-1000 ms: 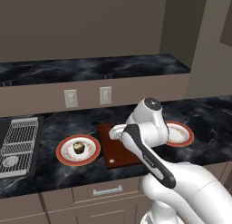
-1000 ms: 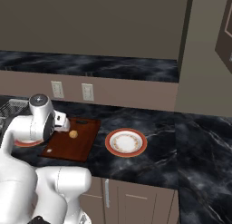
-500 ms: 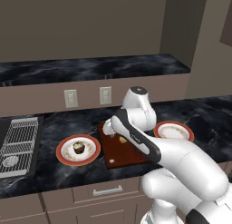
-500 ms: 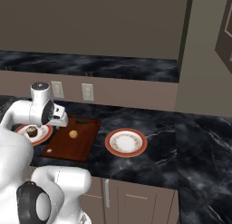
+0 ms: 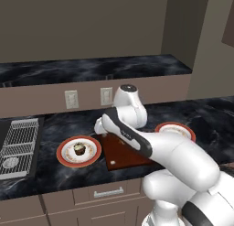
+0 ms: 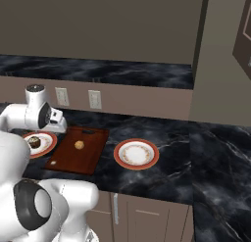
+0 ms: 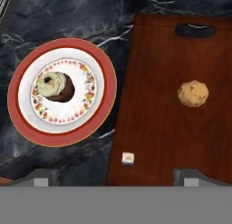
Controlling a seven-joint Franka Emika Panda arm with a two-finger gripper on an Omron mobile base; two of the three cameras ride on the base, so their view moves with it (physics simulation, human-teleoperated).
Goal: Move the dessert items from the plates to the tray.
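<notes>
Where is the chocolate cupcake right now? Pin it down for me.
The chocolate cupcake sits in the centre of the orange-rimmed plate on the dark counter, left of the wooden tray in the hand view, apart from the pastry ball on that tray.

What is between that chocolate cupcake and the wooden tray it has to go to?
Nothing visible. The cupcake sits on its plate, whose rim lies right beside the tray's edge. The pastry ball rests farther across the tray, leaving bare wood nearest the plate.

A chocolate cupcake (image 7: 56, 85) is sitting on the left plate (image 7: 20, 78); a tan pastry ball (image 7: 193, 93) is lying on the tray (image 7: 154, 105) at right.
</notes>
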